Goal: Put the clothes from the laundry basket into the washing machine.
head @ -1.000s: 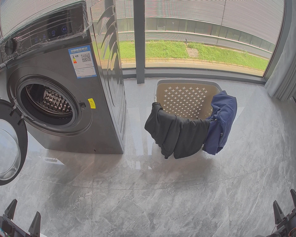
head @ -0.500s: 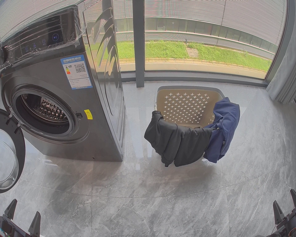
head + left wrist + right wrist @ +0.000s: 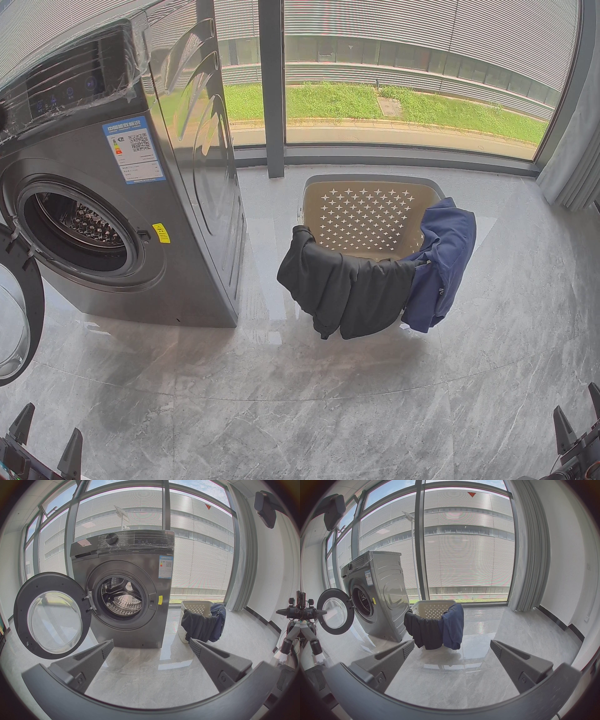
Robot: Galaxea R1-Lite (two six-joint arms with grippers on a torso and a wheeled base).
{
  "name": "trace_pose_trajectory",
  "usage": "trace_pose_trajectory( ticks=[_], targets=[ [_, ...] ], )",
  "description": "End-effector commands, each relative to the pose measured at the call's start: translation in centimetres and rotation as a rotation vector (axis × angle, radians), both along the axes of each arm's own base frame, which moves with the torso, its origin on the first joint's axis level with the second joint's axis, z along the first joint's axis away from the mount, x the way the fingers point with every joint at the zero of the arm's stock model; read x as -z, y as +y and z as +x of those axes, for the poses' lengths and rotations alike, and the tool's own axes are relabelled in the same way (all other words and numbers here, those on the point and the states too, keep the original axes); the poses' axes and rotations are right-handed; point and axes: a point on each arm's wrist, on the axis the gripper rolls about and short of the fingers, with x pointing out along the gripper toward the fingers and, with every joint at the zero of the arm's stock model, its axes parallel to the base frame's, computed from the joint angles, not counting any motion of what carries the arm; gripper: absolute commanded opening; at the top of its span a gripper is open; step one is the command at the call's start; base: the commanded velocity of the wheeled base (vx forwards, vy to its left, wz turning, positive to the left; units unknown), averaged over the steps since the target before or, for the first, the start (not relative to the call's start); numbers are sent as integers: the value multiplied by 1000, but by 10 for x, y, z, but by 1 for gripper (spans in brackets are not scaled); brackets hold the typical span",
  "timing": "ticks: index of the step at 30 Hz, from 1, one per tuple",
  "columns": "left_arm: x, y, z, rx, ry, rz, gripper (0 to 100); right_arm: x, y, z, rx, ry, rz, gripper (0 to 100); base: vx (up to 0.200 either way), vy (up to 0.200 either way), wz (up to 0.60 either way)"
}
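**A:** Over on the left stands the washing machine [image 3: 112, 206], its round door [image 3: 15, 312] swung wide open and the steel drum [image 3: 87, 225] showing.

**B:** And the laundry basket [image 3: 365, 215] sits on the floor [image 3: 300, 406] just to the machine's right, near the window [image 3: 406, 75]. A black garment [image 3: 344, 294] hangs over the near rim and a blue garment [image 3: 440, 262] over the right corner, the two touching.

**A:** Down at the near left, the left gripper [image 3: 51, 420] has its fingers spread wide, holding nothing.

**B:** Same for the right gripper [image 3: 575, 398] (wide apart, nothing between the fingers), low at the near right. Both are well apart from the basket.
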Motion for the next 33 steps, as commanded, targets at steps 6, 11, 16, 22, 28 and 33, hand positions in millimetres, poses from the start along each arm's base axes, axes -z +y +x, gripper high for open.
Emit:
trace_pose_trajectory(
  ticks=[6,11,16,22,28,33],
  targets=[
    [5,0,0,0,1,0,100,5,0,0,0,4,-1,100,0,-200,0],
    [5,0,0,-1,1,0,100,5,0,0,0,4,-1,100,0,-40,0],
    [5,0,0,0,1,0,100,5,0,0,0,4,0,100,0,0,0],
    [5,0,0,0,1,0,100,5,0,0,0,4,-1,100,0,0,0],
    [5,0,0,0,1,0,100,5,0,0,0,4,0,100,100,0,0],
    [5,0,0,0,1,0,100,5,0,0,0,4,0,100,120,0,0]
  ],
)
